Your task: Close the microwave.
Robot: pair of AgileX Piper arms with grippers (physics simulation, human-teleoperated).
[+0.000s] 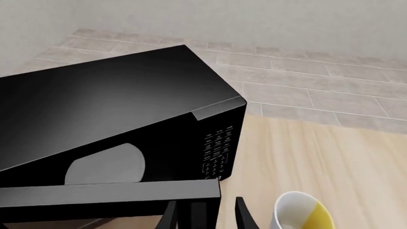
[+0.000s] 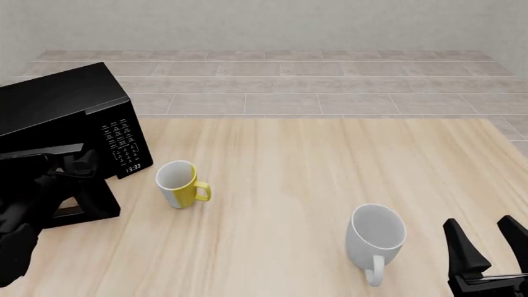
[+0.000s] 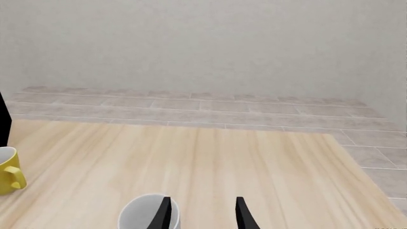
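Observation:
The microwave (image 2: pixel 62 105) is a large glossy black box at the table's far left, with its keypad panel (image 2: pixel 123 145) facing right. Its dark door (image 1: pixel 108 194) stands swung open, and the white plate (image 1: pixel 105 164) shows inside. My left gripper (image 1: pixel 207 218) is open right at the door's free edge, which sits between the fingers; I cannot tell if they touch it. In the front view the left arm (image 2: pixel 25 223) blends into the black door (image 2: pixel 95 198). My right gripper (image 2: pixel 488 241) is open and empty at the near right.
A yellow and white mug (image 2: pixel 177 183) stands just right of the microwave door; it also shows in the left wrist view (image 1: pixel 302 212). A white mug (image 2: pixel 377 238) stands by my right gripper. The light wood table (image 2: pixel 313 161) ends at a tiled floor behind.

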